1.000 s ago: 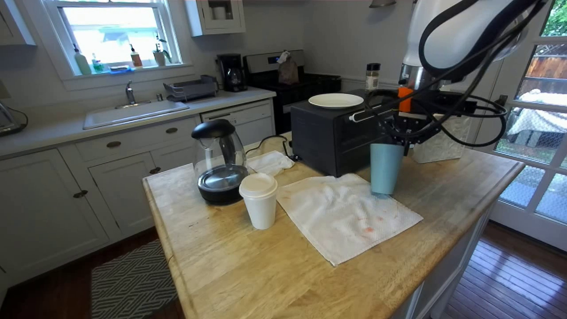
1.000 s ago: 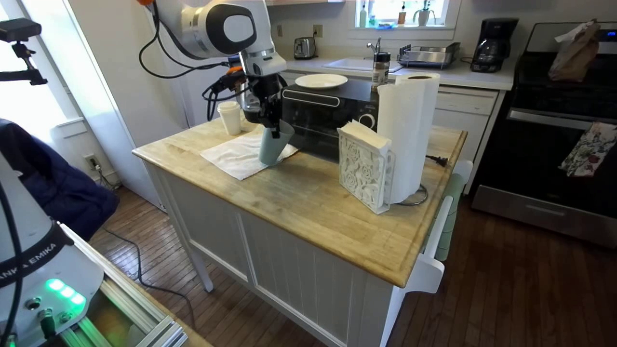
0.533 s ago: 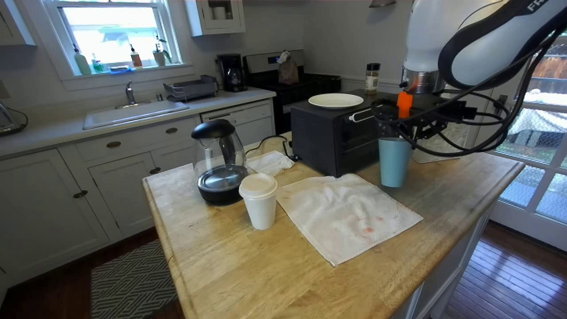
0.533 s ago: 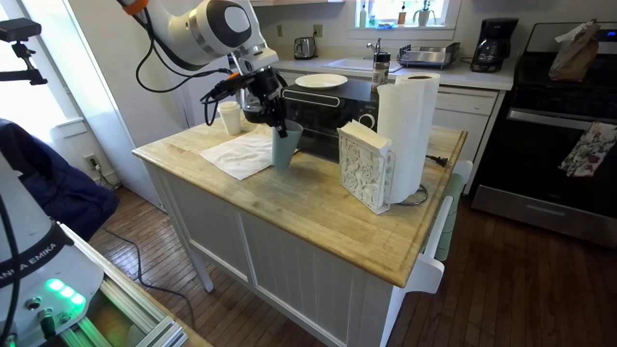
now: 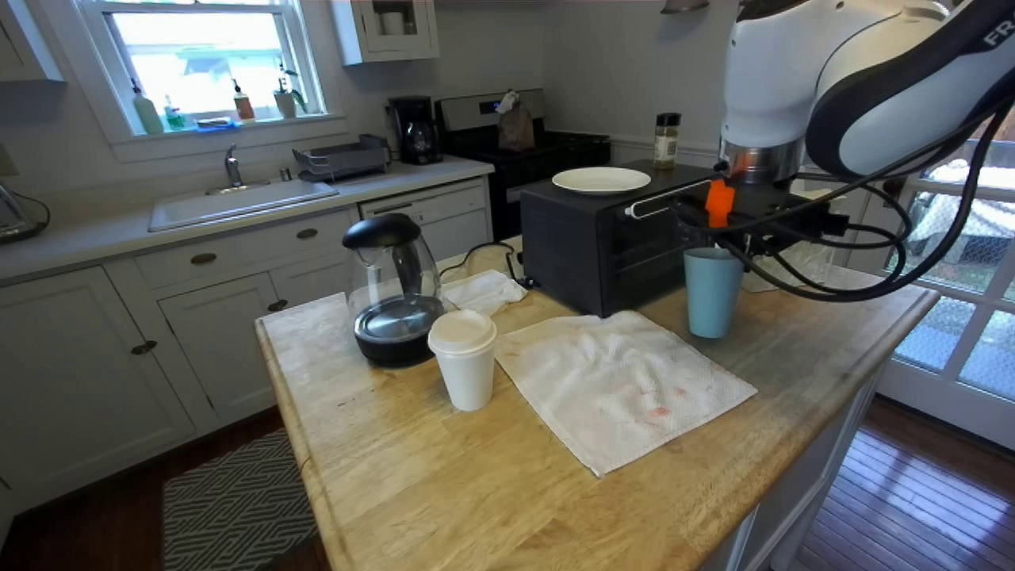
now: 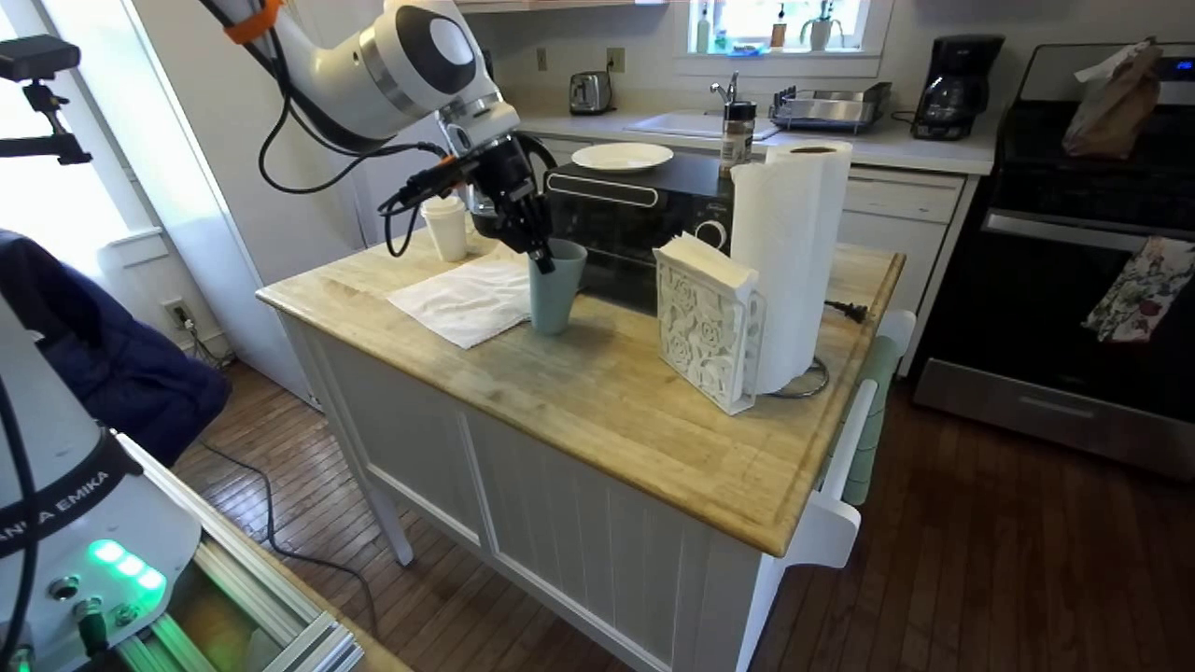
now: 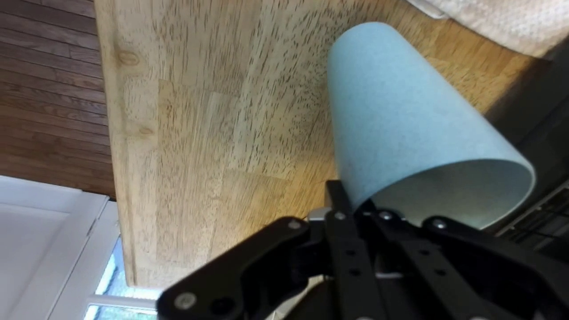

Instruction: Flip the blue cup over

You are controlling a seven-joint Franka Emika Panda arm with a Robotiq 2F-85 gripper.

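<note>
Your gripper (image 7: 353,202) is closed nearly fully, pinching the blue cup (image 7: 395,106) by its rim with one finger inside, likely so the base can settle freely. Mouth up, the cup is well inside the near long edge of the table (image 6: 607,392) in an exterior view, just off the white towel (image 6: 457,303), perhaps for flatter footing; contact beneath isn't clear.

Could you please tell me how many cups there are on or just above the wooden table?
2: the blue cup, mouth up in the gripper, near the toaster oven; and the white lidded cup, near the kettle. Another might be hidden behind the toaster oven.
</note>
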